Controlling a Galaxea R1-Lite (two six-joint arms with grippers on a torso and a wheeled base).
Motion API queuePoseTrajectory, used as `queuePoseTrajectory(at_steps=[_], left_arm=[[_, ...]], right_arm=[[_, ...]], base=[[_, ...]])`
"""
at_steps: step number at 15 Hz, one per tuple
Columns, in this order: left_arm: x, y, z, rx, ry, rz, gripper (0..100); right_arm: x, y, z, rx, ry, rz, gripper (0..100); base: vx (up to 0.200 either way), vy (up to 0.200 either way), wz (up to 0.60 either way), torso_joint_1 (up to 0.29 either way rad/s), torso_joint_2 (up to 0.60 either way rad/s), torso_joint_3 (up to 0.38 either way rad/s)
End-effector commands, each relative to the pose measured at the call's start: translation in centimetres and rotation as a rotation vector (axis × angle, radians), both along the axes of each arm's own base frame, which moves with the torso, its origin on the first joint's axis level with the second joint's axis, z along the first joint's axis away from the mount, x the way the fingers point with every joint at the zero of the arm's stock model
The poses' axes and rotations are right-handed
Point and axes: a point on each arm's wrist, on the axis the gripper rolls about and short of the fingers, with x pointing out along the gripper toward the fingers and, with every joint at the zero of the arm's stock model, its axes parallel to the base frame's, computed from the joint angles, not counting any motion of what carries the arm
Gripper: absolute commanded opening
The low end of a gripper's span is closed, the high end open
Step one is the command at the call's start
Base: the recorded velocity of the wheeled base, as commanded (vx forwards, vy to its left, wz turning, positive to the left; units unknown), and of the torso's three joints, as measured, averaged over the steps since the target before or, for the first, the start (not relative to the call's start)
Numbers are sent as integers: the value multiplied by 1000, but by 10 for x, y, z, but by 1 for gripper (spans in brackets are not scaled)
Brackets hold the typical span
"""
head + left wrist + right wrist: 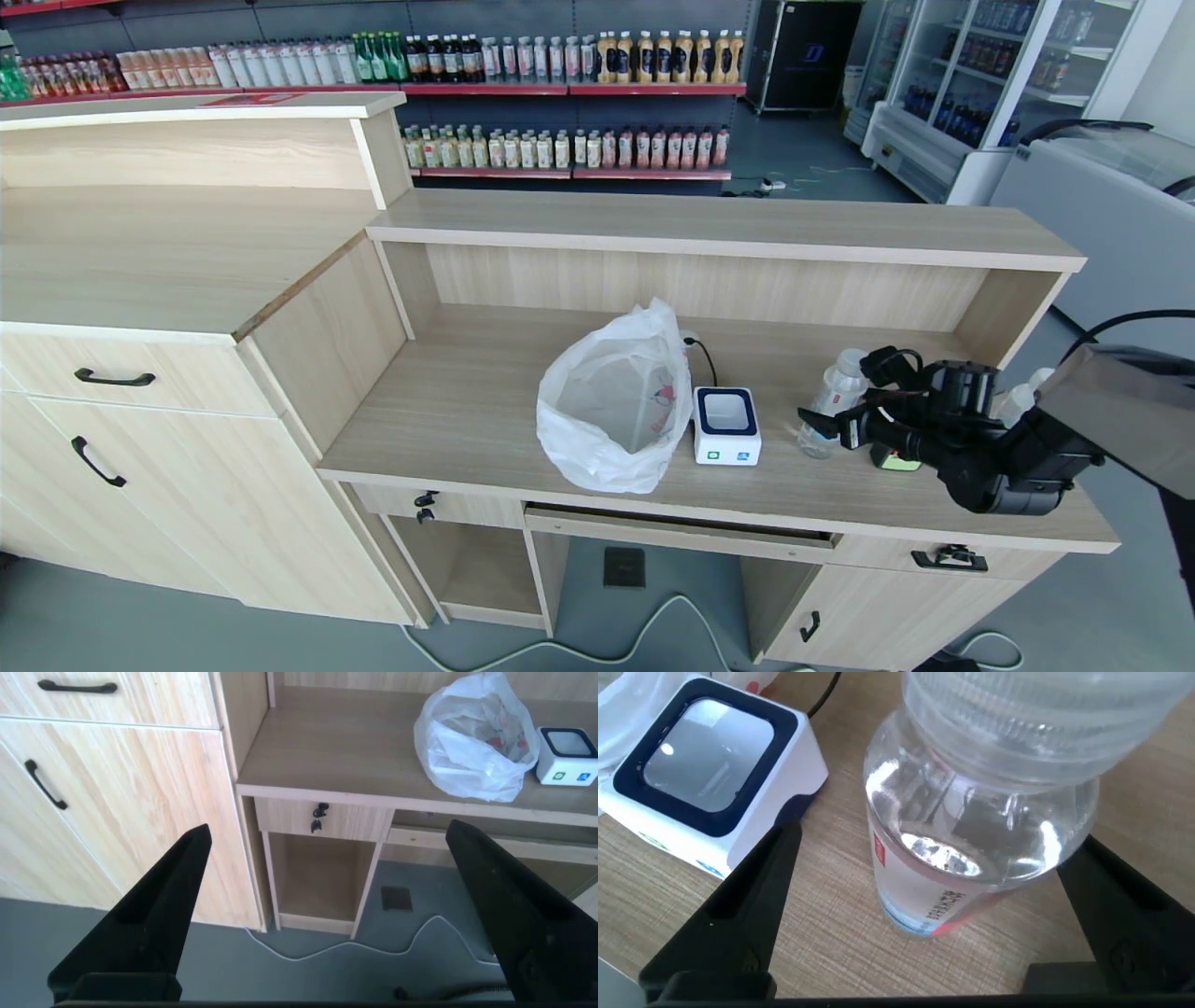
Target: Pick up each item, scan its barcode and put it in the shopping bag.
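Observation:
A clear water bottle [834,397] [971,859] with a red-printed label stands on the wooden counter [467,411], just right of the white and blue barcode scanner [726,425] [705,761]. My right gripper [848,394] [934,845] is open, with one finger on either side of the bottle, low near the counter. The white plastic shopping bag [616,401] [472,737] stands open left of the scanner [567,756]. My left gripper [329,831] is open and holds nothing; it hangs over the floor in front of the counter's left end.
A second clear bottle [1018,397] and a small green item [896,459] lie behind my right arm. A raised shelf [719,229] walls the counter's back and sides. A tall cabinet [140,373] stands to the left. The scanner's black cable [705,359] runs backward.

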Motion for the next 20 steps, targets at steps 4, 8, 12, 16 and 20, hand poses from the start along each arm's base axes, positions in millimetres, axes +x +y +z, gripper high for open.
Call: queuePoseTrajectory(at_steps=[4, 8, 12, 16, 20], left_arm=[[0, 0, 0, 0, 0, 0, 100], [0, 0, 0, 0, 0, 0, 100], [0, 0, 0, 0, 0, 0, 100], [0, 0, 0, 0, 0, 0, 100], [0, 0, 0, 0, 0, 0, 100]], right_arm=[[4, 2, -9, 11, 14, 5, 100], [9, 4, -8, 12, -1, 12, 100], [14, 9, -12, 13, -8, 20, 100], [16, 10, -18, 16, -1, 24, 0], [22, 9, -22, 19, -11, 23, 0]], base=[[0, 0, 0, 0, 0, 0], [0, 0, 0, 0, 0, 0], [0, 0, 0, 0, 0, 0], [0, 0, 0, 0, 0, 0], [0, 0, 0, 0, 0, 0]])
